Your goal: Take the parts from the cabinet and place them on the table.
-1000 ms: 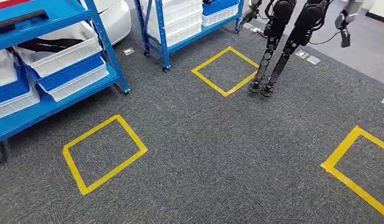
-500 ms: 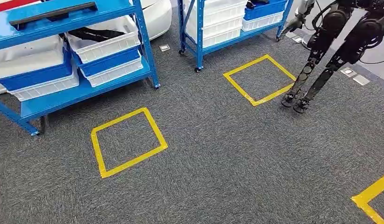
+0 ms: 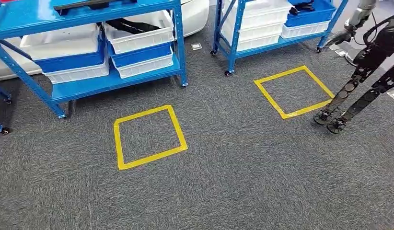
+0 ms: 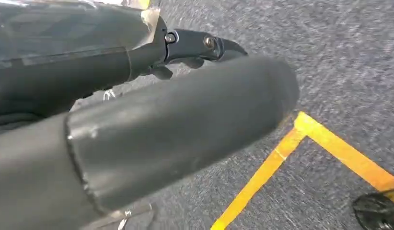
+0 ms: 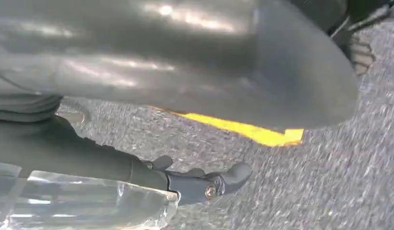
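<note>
Both hands hang over the grey carpet. The left hand [image 4: 176, 129] shows a thick grey thumb and dark fingers [image 4: 200, 43] stretched out, with nothing in them; the right hand [image 5: 185, 72] looks the same. Nearest on the grey carpet floor [image 3: 233, 182] is a yellow tape square [image 3: 149, 137]. Behind it stands the blue metal cabinet [image 3: 89, 48] with white and blue plastic bins; the dark parts [image 3: 130, 25] lie in one white bin [image 3: 140, 38]. Farther right is a second blue rack [image 3: 272, 24], and another robot's black legs [image 3: 358, 96].

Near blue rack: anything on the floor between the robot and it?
Nothing visible. Between the camera and the blue rack lies bare grey carpet with a yellow tape square. Another robot stands off right.
</note>
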You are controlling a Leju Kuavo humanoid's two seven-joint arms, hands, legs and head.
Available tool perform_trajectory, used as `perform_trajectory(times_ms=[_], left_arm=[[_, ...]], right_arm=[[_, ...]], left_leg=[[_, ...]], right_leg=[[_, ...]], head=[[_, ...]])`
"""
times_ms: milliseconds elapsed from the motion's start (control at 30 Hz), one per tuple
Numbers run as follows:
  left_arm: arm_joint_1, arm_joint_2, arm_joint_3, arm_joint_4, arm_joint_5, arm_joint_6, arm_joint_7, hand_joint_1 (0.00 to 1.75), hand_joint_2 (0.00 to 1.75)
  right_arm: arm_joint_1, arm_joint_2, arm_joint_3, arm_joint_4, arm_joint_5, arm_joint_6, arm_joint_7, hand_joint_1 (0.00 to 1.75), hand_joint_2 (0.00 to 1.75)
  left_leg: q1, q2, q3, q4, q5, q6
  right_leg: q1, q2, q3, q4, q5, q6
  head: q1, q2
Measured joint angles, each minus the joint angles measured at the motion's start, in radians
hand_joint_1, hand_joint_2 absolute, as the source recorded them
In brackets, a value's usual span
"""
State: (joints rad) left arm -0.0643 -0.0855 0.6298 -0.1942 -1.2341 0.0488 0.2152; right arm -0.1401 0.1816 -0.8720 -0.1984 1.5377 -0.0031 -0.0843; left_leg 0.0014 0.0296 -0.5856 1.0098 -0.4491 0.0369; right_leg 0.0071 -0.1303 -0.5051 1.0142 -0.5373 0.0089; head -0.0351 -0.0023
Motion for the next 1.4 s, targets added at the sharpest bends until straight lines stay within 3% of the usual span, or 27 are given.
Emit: perform_trajectory(times_ms=[67,100,167,200,233,300,333,367,400,500,567,600,667,700,733,767,833,867,1000,1033,1100,1167,1200,1267,1333,1367,1400], left_arm=[[0.000,-0.003,0.000,0.000,0.000,0.000,0.001,0.00,0.00],[-0.002,-0.004,0.000,0.000,0.000,0.000,0.000,0.00,0.00],[-0.004,-0.005,0.000,0.000,0.000,0.001,0.000,0.00,0.00],[-0.002,-0.005,0.000,0.000,0.000,0.001,0.000,0.00,0.00],[-0.001,-0.006,0.000,0.000,0.000,0.001,0.001,0.00,0.00],[0.000,-0.008,0.000,0.000,0.000,0.001,0.001,0.00,0.00],[0.000,-0.008,0.001,0.000,0.005,0.001,0.000,0.00,0.00],[-0.001,-0.007,0.005,0.000,0.017,0.003,-0.003,0.00,0.00],[-0.001,-0.007,0.011,0.000,0.027,0.006,-0.006,0.00,0.00],[0.008,-0.007,0.026,0.000,0.036,0.006,-0.009,0.00,0.00],[0.008,-0.009,0.028,0.000,0.037,0.006,-0.010,0.00,0.00],[0.004,-0.008,0.029,0.000,0.038,0.006,-0.010,0.00,0.00],[0.000,-0.009,0.031,0.000,0.044,0.007,-0.010,0.00,0.00],[0.002,-0.009,0.036,0.000,0.055,0.011,-0.008,0.00,0.00],[0.003,-0.010,0.043,0.000,0.064,0.016,-0.001,0.00,0.00],[0.003,-0.010,0.051,0.000,0.074,0.019,0.007,0.00,1.75],[0.001,-0.010,0.069,0.000,0.098,0.030,0.009,0.00,1.75],[-0.003,-0.009,0.082,0.000,0.113,0.032,0.004,0.00,1.75],[-0.005,-0.013,0.130,0.000,0.170,-0.004,-0.055,0.00,1.75],[-0.005,-0.016,0.142,0.000,0.185,-0.014,-0.068,0.00,0.00],[-0.006,-0.018,0.164,0.000,0.195,-0.017,-0.082,0.00,0.00],[-0.007,-0.018,0.176,0.000,0.196,-0.018,-0.093,0.00,0.00],[-0.007,-0.018,0.182,0.000,0.196,-0.014,-0.100,0.00,0.00],[-0.006,-0.021,0.191,0.000,0.196,0.002,-0.107,0.00,0.00],[-0.006,-0.024,0.196,0.000,0.196,0.006,-0.110,0.00,0.00],[-0.006,-0.023,0.200,0.000,0.196,0.007,-0.111,0.00,0.00],[-0.006,-0.024,0.202,0.000,0.196,0.008,-0.111,0.00,0.00]], right_arm=[[0.002,-0.001,0.000,0.000,0.000,0.004,-0.001,0.00,0.00],[0.004,-0.001,0.000,0.000,-0.001,0.005,-0.001,0.00,0.00],[0.011,-0.004,0.000,0.001,-0.002,0.007,-0.001,0.00,0.00],[0.015,-0.005,0.000,0.001,-0.003,0.007,-0.001,0.00,0.00],[0.015,-0.008,0.000,0.001,-0.003,0.008,-0.001,0.00,0.00],[0.013,-0.010,0.000,0.001,-0.006,0.008,-0.001,0.00,0.00],[0.014,-0.010,0.000,0.001,-0.010,0.008,-0.001,0.00,0.00],[0.014,-0.008,0.000,0.002,-0.015,0.008,-0.001,0.00,0.00],[0.013,-0.008,0.000,0.002,-0.019,0.007,-0.002,0.00,0.00],[0.009,-0.006,0.000,0.002,-0.023,0.005,-0.003,0.00,0.00],[0.009,-0.004,0.000,0.002,-0.024,0.003,-0.004,0.00,0.00],[0.011,-0.003,0.000,0.002,-0.024,0.003,-0.004,0.00,0.00],[0.017,-0.005,0.000,0.002,-0.024,0.003,-0.004,0.00,0.00],[0.017,-0.005,0.000,0.002,-0.027,0.003,-0.002,0.00,0.00],[0.016,-0.005,0.000,0.002,-0.030,0.002,0.001,0.00,0.00],[0.015,-0.005,0.000,0.002,-0.033,0.000,0.003,0.00,0.00],[0.012,-0.004,0.000,0.002,-0.033,-0.003,0.009,0.00,0.00],[0.012,-0.001,0.000,0.002,-0.033,-0.004,0.011,0.00,0.00],[0.012,0.000,0.000,0.002,-0.036,0.000,0.016,0.00,0.00],[0.012,-0.001,0.000,0.002,-0.038,0.000,0.016,0.00,0.00],[0.012,-0.003,0.000,0.002,-0.043,0.003,0.016,0.00,0.00],[0.016,-0.007,0.000,0.002,-0.049,0.005,0.016,0.00,0.00],[0.019,-0.009,0.000,0.002,-0.052,0.005,0.016,0.00,0.00],[0.022,-0.013,0.000,0.002,-0.054,0.005,0.016,0.00,0.00],[0.021,-0.016,0.000,0.002,-0.054,0.005,0.016,0.00,0.00],[0.021,-0.016,0.000,0.002,-0.054,0.005,0.015,0.00,0.00],[0.021,-0.016,0.000,0.002,-0.054,0.005,0.014,0.00,0.00]], left_leg=[[0.006,-0.017,0.008,-0.013,0.010,0.007],[0.006,-0.031,0.005,-0.013,0.011,0.010],[0.006,-0.062,0.003,-0.013,0.011,0.009],[0.007,-0.079,0.004,-0.012,0.011,0.009],[0.009,-0.094,0.005,-0.012,0.010,0.008],[0.013,-0.122,0.007,-0.008,0.009,0.000],[0.015,-0.134,0.004,-0.001,0.006,-0.008],[0.008,-0.147,0.000,0.010,-0.002,-0.020],[0.008,-0.152,-0.003,0.010,-0.004,-0.026],[0.018,-0.164,-0.006,0.006,0.002,-0.038],[0.014,-0.069,-0.030,0.066,-0.039,-0.045],[0.015,-0.049,-0.064,0.135,-0.077,-0.048],[0.016,-0.037,-0.147,0.294,-0.143,-0.050],[0.017,-0.035,-0.164,0.324,-0.143,-0.050],[0.017,-0.034,-0.156,0.306,-0.121,-0.048],[0.017,-0.034,-0.127,0.249,-0.084,-0.043],[0.012,-0.025,-0.029,0.065,-0.004,-0.023],[0.004,-0.009,-0.008,0.024,-0.016,-0.014],[-0.006,-0.021,-0.007,0.011,-0.011,-0.003],[0.011,-0.023,0.010,-0.013,0.002,0.003],[0.007,-0.028,0.017,-0.022,0.009,0.011],[0.006,-0.036,0.016,-0.022,0.007,0.012],[0.006,-0.041,0.015,-0.022,0.007,0.012],[0.008,-0.051,0.017,-0.020,0.005,0.009],[0.009,-0.057,0.020,-0.016,0.001,0.002],[0.005,-0.058,0.017,-0.008,-0.003,-0.007],[0.000,-0.062,0.016,-0.002,-0.011,-0.017]], right_leg=[[-0.010,0.091,-0.027,0.065,-0.032,0.002],[-0.013,0.112,-0.067,0.143,-0.067,-0.004],[-0.018,0.121,-0.142,0.287,-0.113,-0.003],[-0.020,0.123,-0.159,0.309,-0.109,0.006],[-0.023,0.123,-0.150,0.276,-0.085,0.019],[-0.034,0.139,-0.083,0.119,-0.008,0.046],[-0.043,0.173,-0.044,0.031,0.025,0.056],[-0.036,0.184,-0.043,0.013,0.024,0.041],[-0.036,0.171,-0.044,0.013,0.028,0.025],[-0.037,0.154,-0.034,0.011,0.035,-0.003],[-0.035,0.139,-0.031,0.010,0.036,-0.013],[-0.030,0.128,-0.031,0.010,0.035,-0.016],[-0.025,0.107,-0.032,0.010,0.031,-0.024],[-0.023,0.101,-0.033,0.010,0.030,-0.025],[-0.022,0.096,-0.032,0.010,0.029,-0.026],[-0.020,0.094,-0.030,0.010,0.029,-0.028],[-0.017,0.091,-0.026,0.010,0.026,-0.025],[-0.014,0.089,-0.025,0.010,0.025,-0.024],[-0.012,0.079,-0.019,-0.001,0.023,-0.003],[-0.003,0.081,-0.025,0.004,0.018,0.002],[-0.011,0.112,-0.065,0.095,-0.028,-0.003],[-0.016,0.120,-0.148,0.252,-0.087,-0.008],[-0.017,0.122,-0.174,0.297,-0.095,-0.002],[-0.022,0.122,-0.152,0.237,-0.053,0.020],[-0.032,0.124,-0.067,0.059,0.021,0.043],[-0.038,0.130,-0.048,0.003,0.037,0.042],[-0.030,0.130,-0.046,0.001,0.043,0.028]], head=[[0.006,0.000],[0.009,0.000],[0.010,0.000],[0.009,0.000],[0.009,0.000],[0.009,0.000],[0.010,0.000],[0.013,0.000],[0.012,0.000],[0.009,0.000],[0.000,0.000],[0.000,0.000],[0.001,0.000],[0.000,0.000],[0.001,0.000],[0.000,0.000],[0.000,0.000],[0.001,0.000],[0.000,0.000],[0.002,0.000],[0.006,0.000],[0.008,0.000],[0.009,0.000],[0.009,0.000],[0.009,0.000],[0.012,0.000],[0.011,0.000]])
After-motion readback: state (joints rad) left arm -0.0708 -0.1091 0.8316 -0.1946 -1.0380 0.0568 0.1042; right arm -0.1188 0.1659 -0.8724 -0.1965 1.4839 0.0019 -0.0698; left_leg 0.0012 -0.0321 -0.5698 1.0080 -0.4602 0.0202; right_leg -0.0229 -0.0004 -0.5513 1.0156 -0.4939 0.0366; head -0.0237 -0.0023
